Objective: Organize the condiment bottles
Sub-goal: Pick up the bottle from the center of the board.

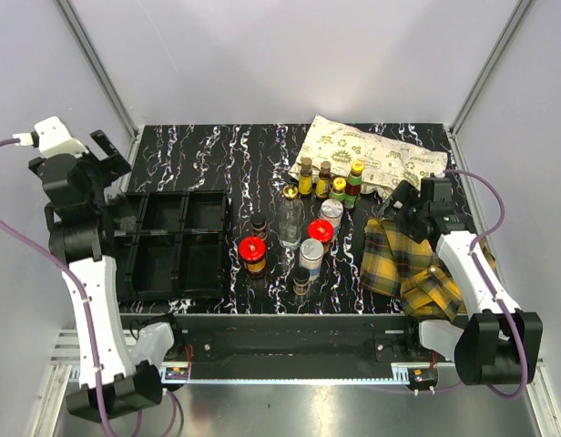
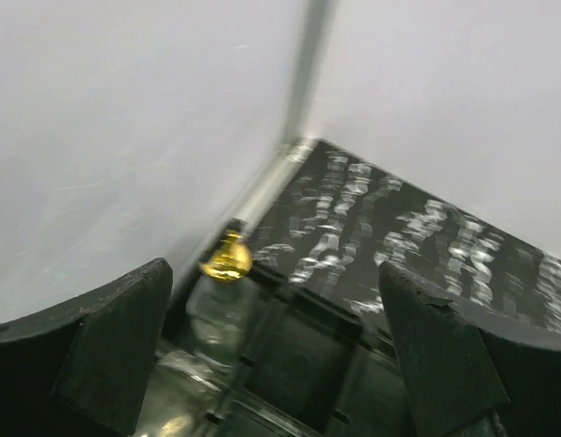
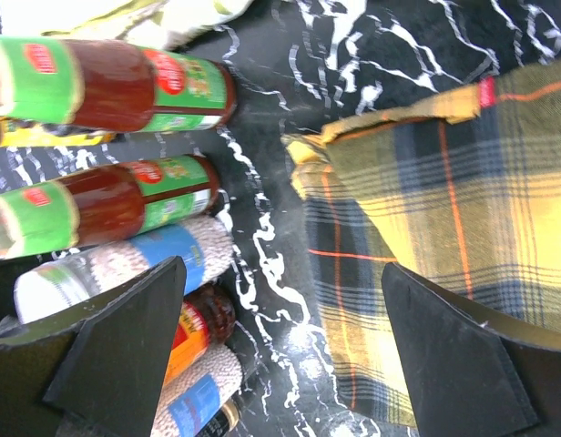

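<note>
While the black compartment tray (image 1: 182, 238) sits near, condiment bottles (image 1: 303, 228) stand clustered just beside it on the marbled desk (image 1: 217, 155): glossy cylinders, red, gold and silver caps, green-yellow labels. Left fingers (image 2: 107, 346) and right fingers (image 3: 117, 355): both spread wide, empty.

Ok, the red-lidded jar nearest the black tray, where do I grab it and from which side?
Probably across its lid, from above: the red-lidded jar stands upright, lid exposed, with a small dark bottle close behind.
</note>
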Tool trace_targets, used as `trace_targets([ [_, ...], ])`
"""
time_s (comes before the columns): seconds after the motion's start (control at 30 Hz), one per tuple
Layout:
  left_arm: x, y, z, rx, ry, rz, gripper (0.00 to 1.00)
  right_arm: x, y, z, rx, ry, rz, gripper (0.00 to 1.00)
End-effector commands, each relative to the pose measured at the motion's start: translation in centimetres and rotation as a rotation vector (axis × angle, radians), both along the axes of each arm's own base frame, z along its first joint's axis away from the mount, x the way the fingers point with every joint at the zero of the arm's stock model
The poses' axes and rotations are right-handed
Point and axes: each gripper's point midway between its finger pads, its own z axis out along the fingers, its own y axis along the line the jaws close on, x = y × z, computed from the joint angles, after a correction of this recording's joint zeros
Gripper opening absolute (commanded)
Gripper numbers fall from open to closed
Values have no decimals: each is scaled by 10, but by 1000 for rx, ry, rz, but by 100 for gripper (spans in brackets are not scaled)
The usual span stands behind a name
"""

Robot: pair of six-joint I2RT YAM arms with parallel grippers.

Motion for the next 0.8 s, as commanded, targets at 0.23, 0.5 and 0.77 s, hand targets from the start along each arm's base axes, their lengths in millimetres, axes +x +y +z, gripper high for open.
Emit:
trace_targets([
  [0.23,-15,-196,7,-76,-77,-927,99,1,13,38,30,-81,94,98],
  [0.5,-19,-288,-48,-22,-6,-1205,99,-3,16,32,51,-90,95,98],
  [0.77,-8,-343,-88,5,59,-1291,99,-1,21,24,82,-101,102,99],
])
